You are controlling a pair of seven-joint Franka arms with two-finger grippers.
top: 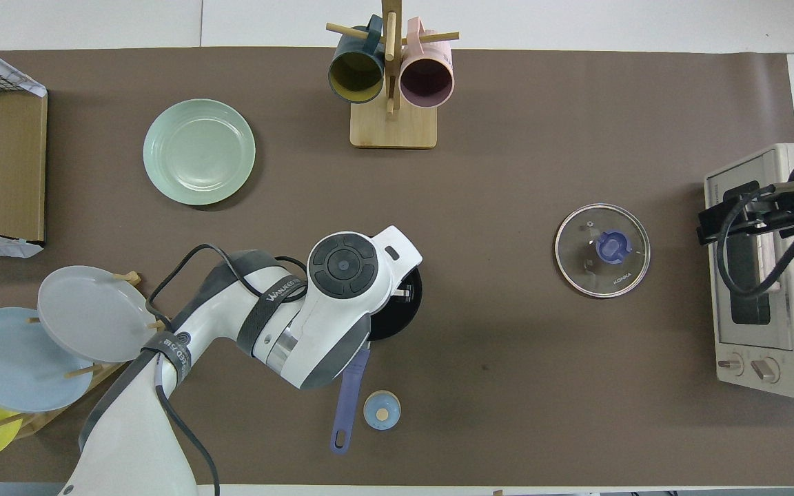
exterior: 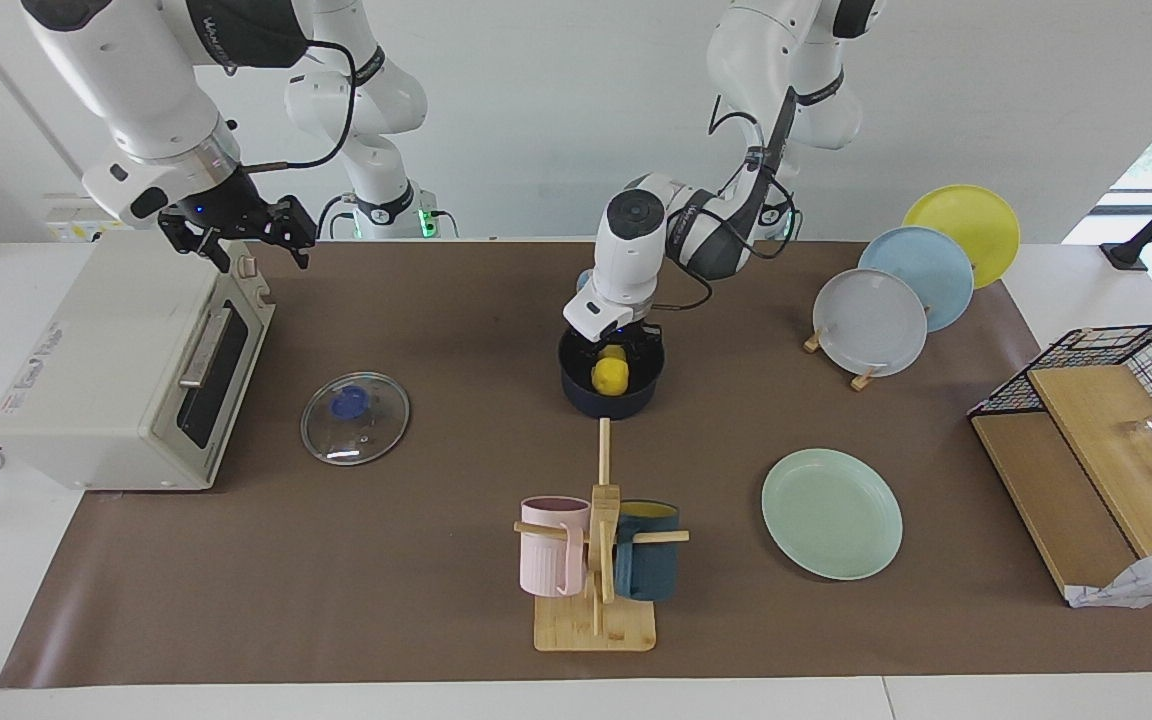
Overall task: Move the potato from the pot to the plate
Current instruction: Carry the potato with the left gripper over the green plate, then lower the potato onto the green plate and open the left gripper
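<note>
The yellow potato (exterior: 611,377) lies in the dark blue pot (exterior: 576,392) at the table's middle. The pot's black inside (top: 404,313) and its long blue handle (top: 347,403) show in the overhead view; the handle points toward the robots. My left gripper (exterior: 617,351) is down inside the pot, right at the potato's top. In the overhead view the left arm's hand hides the potato. The mint-green plate (exterior: 831,513) (top: 198,151) lies bare, farther from the robots than the pot, toward the left arm's end. My right gripper (exterior: 254,243) waits open over the toaster oven.
A toaster oven (exterior: 126,360) stands at the right arm's end, a glass lid (exterior: 355,417) beside it. A mug rack (exterior: 596,560) stands farther out than the pot. A plate rack (exterior: 871,322), a wire basket (exterior: 1126,350) and a small blue disc (top: 382,410) are nearby.
</note>
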